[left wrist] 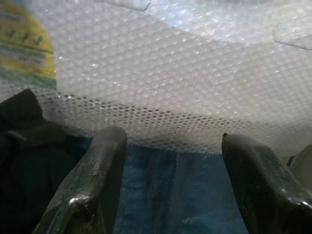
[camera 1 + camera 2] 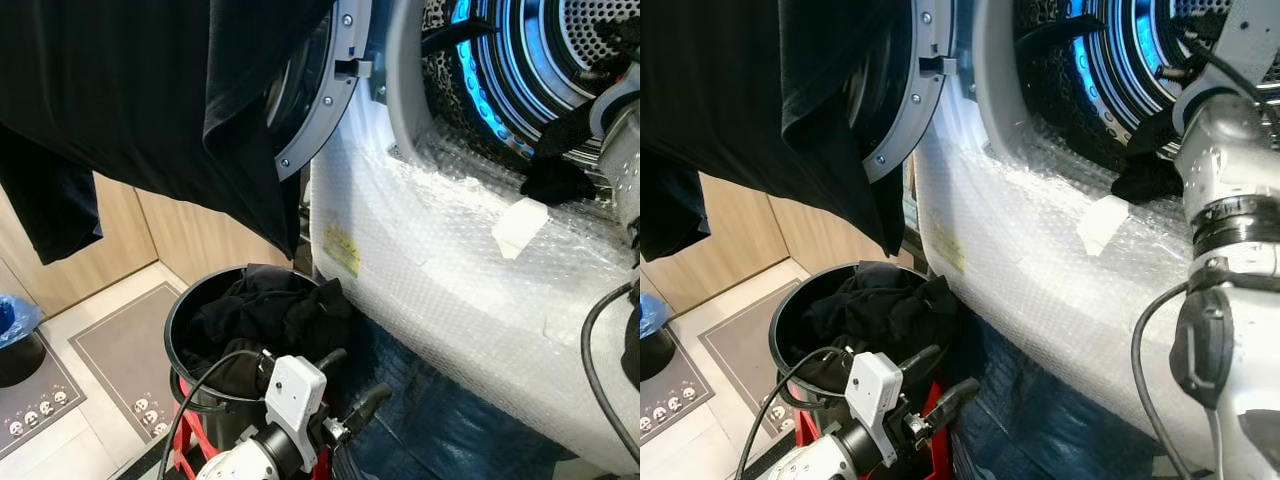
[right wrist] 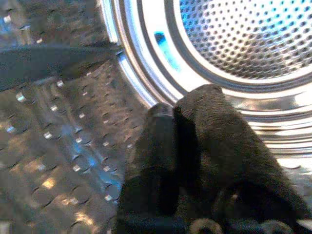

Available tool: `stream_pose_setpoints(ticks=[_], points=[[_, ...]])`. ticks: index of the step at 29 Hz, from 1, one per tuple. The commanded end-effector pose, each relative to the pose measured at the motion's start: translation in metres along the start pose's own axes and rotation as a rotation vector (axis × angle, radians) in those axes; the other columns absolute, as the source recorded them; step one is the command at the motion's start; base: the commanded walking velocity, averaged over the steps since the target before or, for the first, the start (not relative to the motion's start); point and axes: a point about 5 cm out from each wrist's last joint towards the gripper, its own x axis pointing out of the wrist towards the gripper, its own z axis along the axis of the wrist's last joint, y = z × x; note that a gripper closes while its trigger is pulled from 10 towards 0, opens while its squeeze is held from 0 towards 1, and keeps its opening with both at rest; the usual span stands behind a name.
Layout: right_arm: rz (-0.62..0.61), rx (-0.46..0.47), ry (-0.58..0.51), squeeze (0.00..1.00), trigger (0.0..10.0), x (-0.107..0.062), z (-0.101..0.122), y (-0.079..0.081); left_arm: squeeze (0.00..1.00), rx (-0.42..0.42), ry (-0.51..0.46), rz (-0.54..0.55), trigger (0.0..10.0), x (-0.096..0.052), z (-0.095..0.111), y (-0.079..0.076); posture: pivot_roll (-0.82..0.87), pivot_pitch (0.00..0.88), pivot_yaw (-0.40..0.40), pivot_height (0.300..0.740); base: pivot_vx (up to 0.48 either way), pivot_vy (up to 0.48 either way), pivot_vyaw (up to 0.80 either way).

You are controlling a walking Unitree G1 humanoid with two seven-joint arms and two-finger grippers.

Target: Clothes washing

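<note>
Light wooden wall panels [image 2: 190,235] stood behind the scene. The pale tiled floor [image 2: 95,425] carried a grey rectangular mat with a darker border [image 2: 125,350] and, just beside it, a darker grey mat printed with small round figures [image 2: 35,405]. Daylight fell evenly across the tiles.

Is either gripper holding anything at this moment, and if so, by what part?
The right gripper, inside the washer drum, is shut on a dark garment, pinching a fold that trails over the door rim. The left gripper is open and empty.
</note>
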Motion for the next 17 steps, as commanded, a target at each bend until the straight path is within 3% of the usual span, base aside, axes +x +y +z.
stream_pose_setpoints(ticks=[1,17], points=[[0.000,0.000,-0.018,1.00,10.0,-0.003,0.008,0.000,0.00,-0.010,0.001,-0.017,10.0,0.000,0.002,0.000,0.00,0.000,-0.041,0.740,0.000,0.000,0.00],[-0.074,-0.013,-0.005,1.00,10.0,-0.027,-0.004,-0.004,0.00,0.045,0.011,-0.026,10.0,0.000,0.004,0.005,-0.01,0.000,-0.027,0.740,0.000,0.000,0.00]])
